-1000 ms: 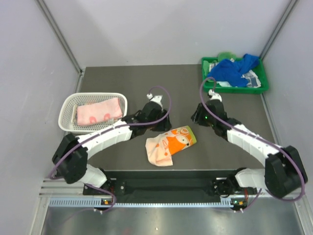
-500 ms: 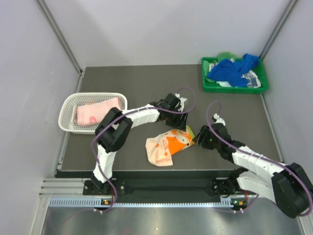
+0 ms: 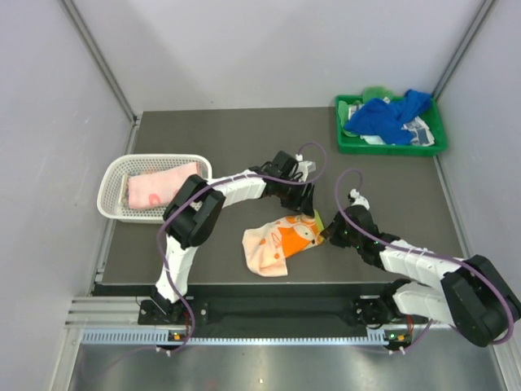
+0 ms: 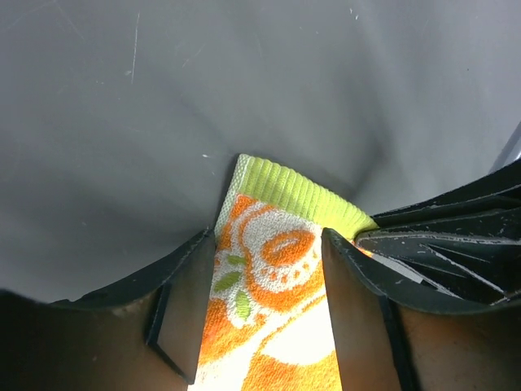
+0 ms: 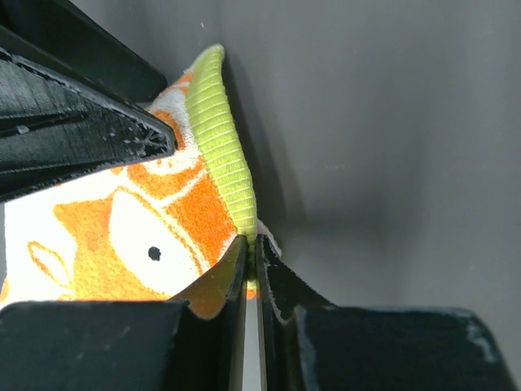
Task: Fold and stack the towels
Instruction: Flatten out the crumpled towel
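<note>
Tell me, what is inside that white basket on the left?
A folded pink towel lies inside the white basket. Anything beneath it is covered, so I cannot tell.

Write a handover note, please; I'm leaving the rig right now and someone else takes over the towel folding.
Left gripper: open, jaws astride the green-hemmed end of the orange-patterned towel, not gripping.
Right gripper: shut on that same hem.
Orange-patterned towel lies rumpled in the middle of the table.
Pink towel lies folded in the white basket.
Blue towel is heaped over other cloths in the green tray.
Done: pink towel.
Left: fold the orange one, then the tray's cloths, and stack.
</note>
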{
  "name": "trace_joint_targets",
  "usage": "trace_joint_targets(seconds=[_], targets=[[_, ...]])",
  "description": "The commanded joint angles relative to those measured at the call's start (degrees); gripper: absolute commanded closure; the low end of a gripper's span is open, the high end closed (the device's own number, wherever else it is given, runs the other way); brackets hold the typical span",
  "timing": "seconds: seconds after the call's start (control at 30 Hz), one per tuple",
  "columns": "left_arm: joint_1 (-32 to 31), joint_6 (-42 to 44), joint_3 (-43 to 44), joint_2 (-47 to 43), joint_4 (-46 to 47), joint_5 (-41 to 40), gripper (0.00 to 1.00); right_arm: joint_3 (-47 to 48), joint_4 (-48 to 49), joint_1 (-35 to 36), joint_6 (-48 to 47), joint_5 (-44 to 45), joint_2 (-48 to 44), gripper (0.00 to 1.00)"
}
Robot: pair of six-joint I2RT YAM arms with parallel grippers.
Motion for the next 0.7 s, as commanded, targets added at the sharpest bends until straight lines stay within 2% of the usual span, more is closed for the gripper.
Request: trace_joint_targets(seconds=[0.0, 0.43, 0.67], targets=[[0.2, 0.5, 1.4, 1.6, 1.2, 1.9, 0.41, 3.9, 0.4, 0.8, -1.6, 1.9, 1.1, 0.95], [1.3, 0.5, 5.4, 4.5, 2.1, 2.7, 0.42, 9.5, -3.5, 0.8, -6.9, 4.6, 6.1, 0.99], [2.3, 0.8, 7.7, 5.1, 2.3, 3.0, 0.53, 11.8, -4.3, 0.8, -8.3, 5.0, 7.8, 1.00]])
